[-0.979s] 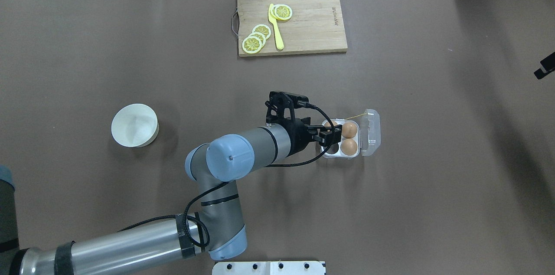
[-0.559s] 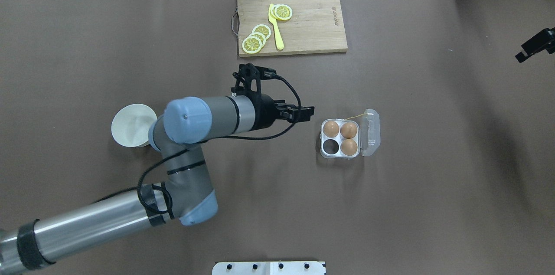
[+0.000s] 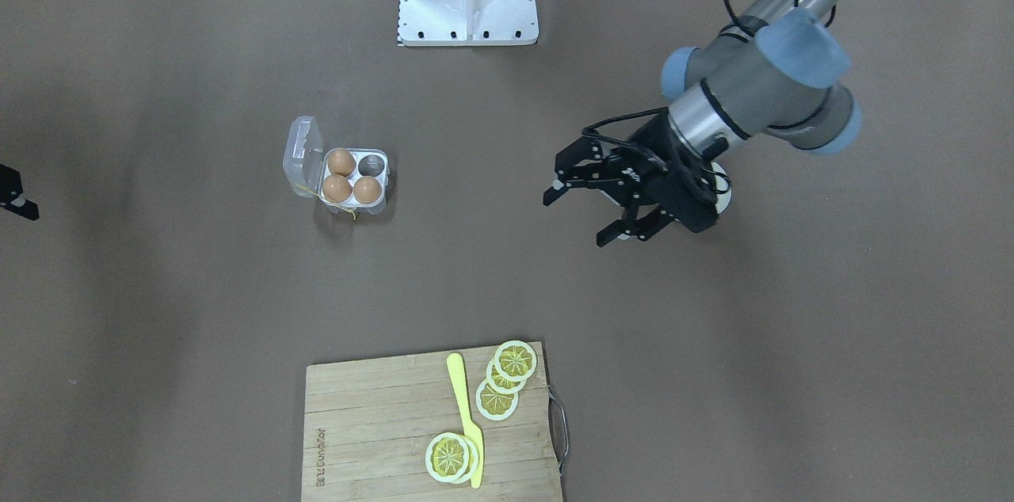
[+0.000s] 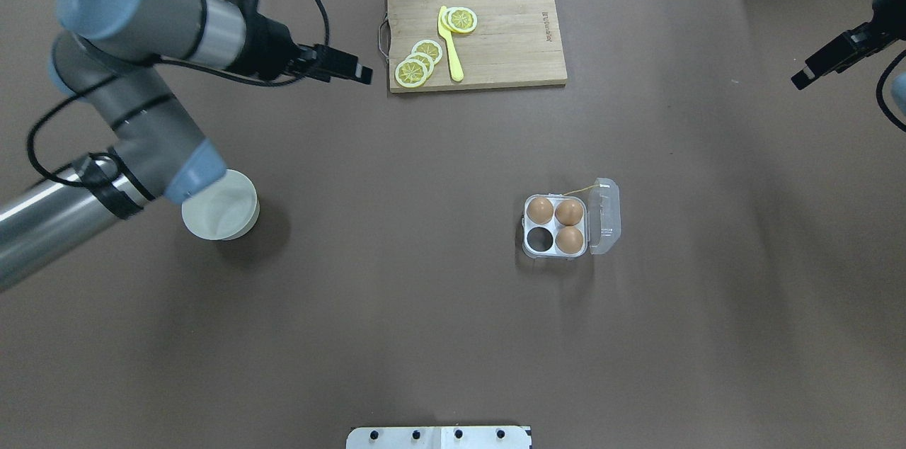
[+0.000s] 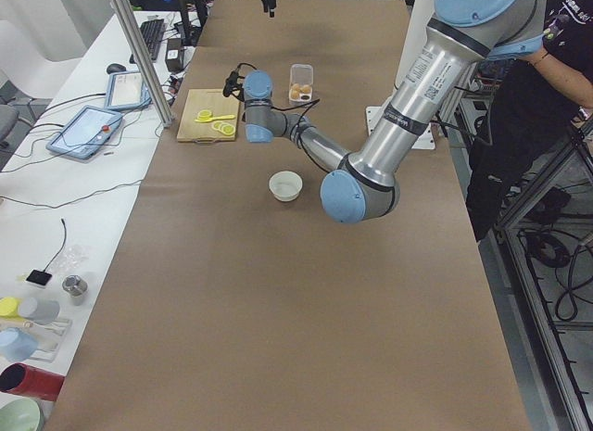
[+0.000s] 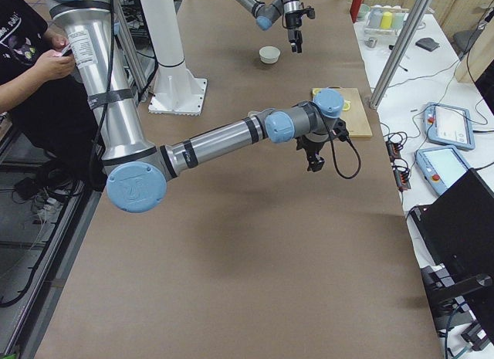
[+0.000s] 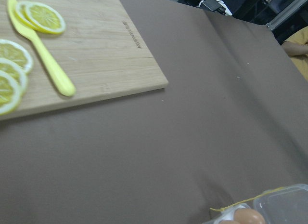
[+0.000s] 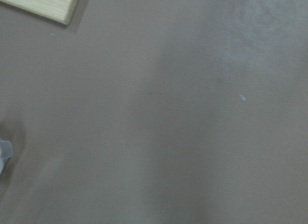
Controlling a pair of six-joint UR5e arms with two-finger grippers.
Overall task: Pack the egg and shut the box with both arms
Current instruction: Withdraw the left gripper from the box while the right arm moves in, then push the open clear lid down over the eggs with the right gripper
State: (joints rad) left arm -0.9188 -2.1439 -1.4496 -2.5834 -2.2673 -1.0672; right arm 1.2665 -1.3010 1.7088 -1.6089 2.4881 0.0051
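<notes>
The box (image 4: 525,226) is a small four-cell carton on the brown table, right of centre, with its clear lid (image 4: 606,215) open to the right. Three orange-brown eggs (image 4: 569,212) sit in it, and the near-left cell (image 4: 540,240) is empty. In the front view the carton (image 3: 386,169) shows the same. My left gripper (image 4: 354,72) hangs far back left, near the cutting board, well away from the carton. In the front view it (image 3: 578,218) is open and empty. My right gripper (image 4: 807,76) enters at the right edge, and its jaws cannot be made out.
A wooden cutting board (image 4: 509,38) with lemon slices (image 4: 417,65) and a yellow knife (image 4: 450,45) lies at the back centre. A white bowl (image 4: 221,207) stands at the left under the left arm's elbow. A white base bracket (image 4: 439,438) sits at the near edge.
My left gripper has pulled away from the carton, back and far to the left, with nothing in it. Three eggs stay in the carton. My right gripper has come further in from the right edge.
</notes>
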